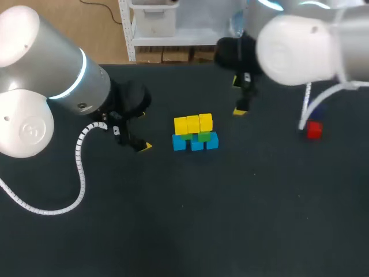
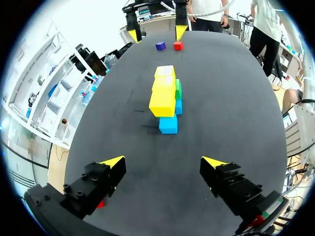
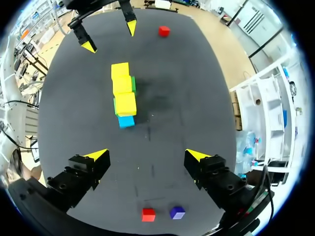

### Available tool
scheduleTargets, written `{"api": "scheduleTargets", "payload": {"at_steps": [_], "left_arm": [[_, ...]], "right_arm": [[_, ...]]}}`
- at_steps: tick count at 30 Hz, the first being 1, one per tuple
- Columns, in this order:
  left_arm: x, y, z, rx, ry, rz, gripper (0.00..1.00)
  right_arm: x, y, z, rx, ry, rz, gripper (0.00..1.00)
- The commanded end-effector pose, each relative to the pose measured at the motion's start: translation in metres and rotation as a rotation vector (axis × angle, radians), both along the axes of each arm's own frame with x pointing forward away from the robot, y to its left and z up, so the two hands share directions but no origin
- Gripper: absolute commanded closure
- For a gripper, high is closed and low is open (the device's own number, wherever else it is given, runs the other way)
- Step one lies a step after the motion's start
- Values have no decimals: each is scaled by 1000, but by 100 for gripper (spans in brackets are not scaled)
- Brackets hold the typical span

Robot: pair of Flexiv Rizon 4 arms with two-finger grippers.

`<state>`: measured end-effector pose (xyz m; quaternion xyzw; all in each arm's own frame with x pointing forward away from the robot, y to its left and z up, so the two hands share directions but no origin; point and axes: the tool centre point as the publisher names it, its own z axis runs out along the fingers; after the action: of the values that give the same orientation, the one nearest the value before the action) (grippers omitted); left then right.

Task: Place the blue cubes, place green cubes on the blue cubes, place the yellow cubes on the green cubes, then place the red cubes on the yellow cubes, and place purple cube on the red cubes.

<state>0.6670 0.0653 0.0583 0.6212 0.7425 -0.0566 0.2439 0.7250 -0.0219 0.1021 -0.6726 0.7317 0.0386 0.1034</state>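
A three-layer wall stands mid-table: a row of blue cubes (image 1: 196, 143) at the base, green cubes (image 1: 203, 137) on them, and yellow cubes (image 1: 193, 123) on top. Seen end-on in the left wrist view are the yellow cubes (image 2: 162, 91), green (image 2: 178, 89) and blue (image 2: 168, 124). My left gripper (image 1: 134, 140) (image 2: 163, 162) stands open and empty to the wall's left. My right gripper (image 1: 238, 96) (image 3: 147, 155) hangs open and empty to its right rear. At the right lie a red cube (image 1: 313, 130) (image 3: 148, 214) and a purple cube (image 3: 177, 212). Another red cube (image 3: 164, 31) lies near my left gripper.
My right arm's white cable (image 1: 308, 104) hangs over the purple cube's spot in the head view. My left arm's coiled hose (image 1: 81, 167) loops down over the table's left side. The dark tabletop (image 1: 230, 208) stretches bare toward the front.
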Motion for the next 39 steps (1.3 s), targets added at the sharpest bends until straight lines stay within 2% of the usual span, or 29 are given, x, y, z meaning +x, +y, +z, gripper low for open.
{"api": "scheduleTargets", "payload": {"at_steps": [1,7,18,26,33,39], "left_arm": [[1,1,0,-5,1,-5,0],[1,1,0,-5,1,-5,0],[1,1,0,-5,1,-5,0],[1,1,0,-5,1,-5,0],[1,1,0,-5,1,-5,0],[1,1,0,-5,1,-5,0]], "right_arm": [[-6,-15,5,110,-72,-4,0],[-1,-23,14,170,-88,9,0],[6,-24,15,363,-98,7,0],[0,-40,14,470,-93,-7,0],[-6,-63,18,458,-78,-35,0],[-7,-66,16,452,-56,-36,0]]}}
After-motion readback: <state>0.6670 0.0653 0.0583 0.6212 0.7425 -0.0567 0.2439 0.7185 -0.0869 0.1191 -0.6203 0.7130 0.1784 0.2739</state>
